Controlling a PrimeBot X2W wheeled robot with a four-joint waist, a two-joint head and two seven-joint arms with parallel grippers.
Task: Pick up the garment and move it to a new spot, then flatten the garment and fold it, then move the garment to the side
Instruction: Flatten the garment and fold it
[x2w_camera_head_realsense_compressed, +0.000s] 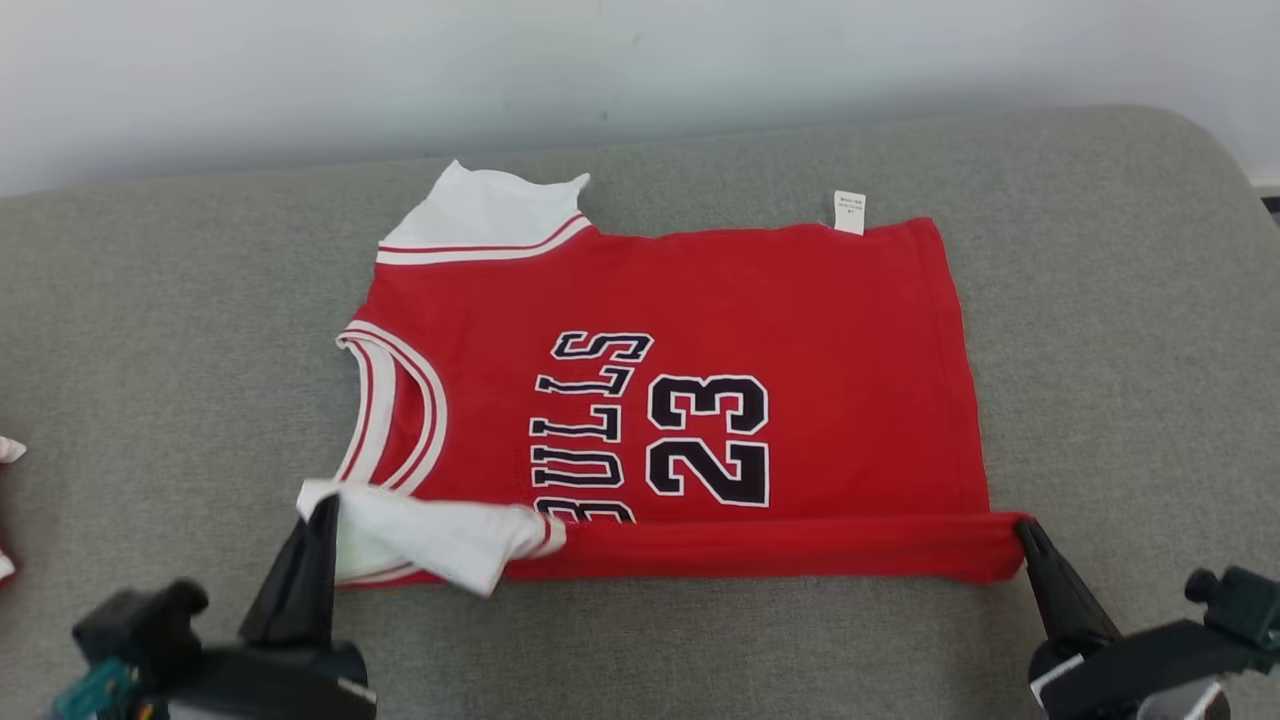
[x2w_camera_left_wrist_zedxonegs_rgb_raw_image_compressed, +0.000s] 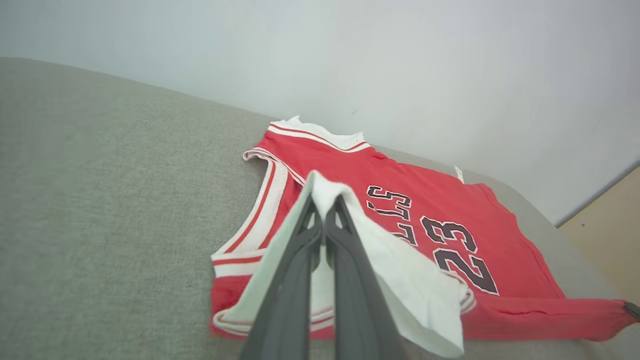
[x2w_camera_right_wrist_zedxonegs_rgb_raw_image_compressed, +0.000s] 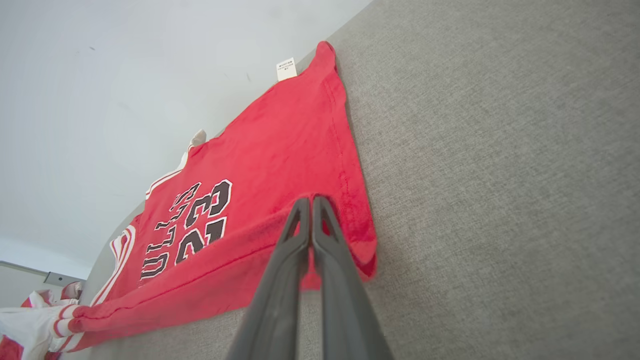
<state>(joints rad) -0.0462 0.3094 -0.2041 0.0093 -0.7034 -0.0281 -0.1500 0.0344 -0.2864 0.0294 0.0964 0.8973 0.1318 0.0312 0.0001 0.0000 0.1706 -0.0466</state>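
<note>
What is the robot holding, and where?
The red jersey, along its near edge: left end effector pinches the white sleeve, right end effector the bottom corner.

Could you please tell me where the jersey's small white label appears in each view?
Head view: label upper right of centre, on the far edge of the jersey.
Left wrist view: right of centre, mid-height.
Right wrist view: near top, left of centre.
Shared landmark: the number 23.
</note>
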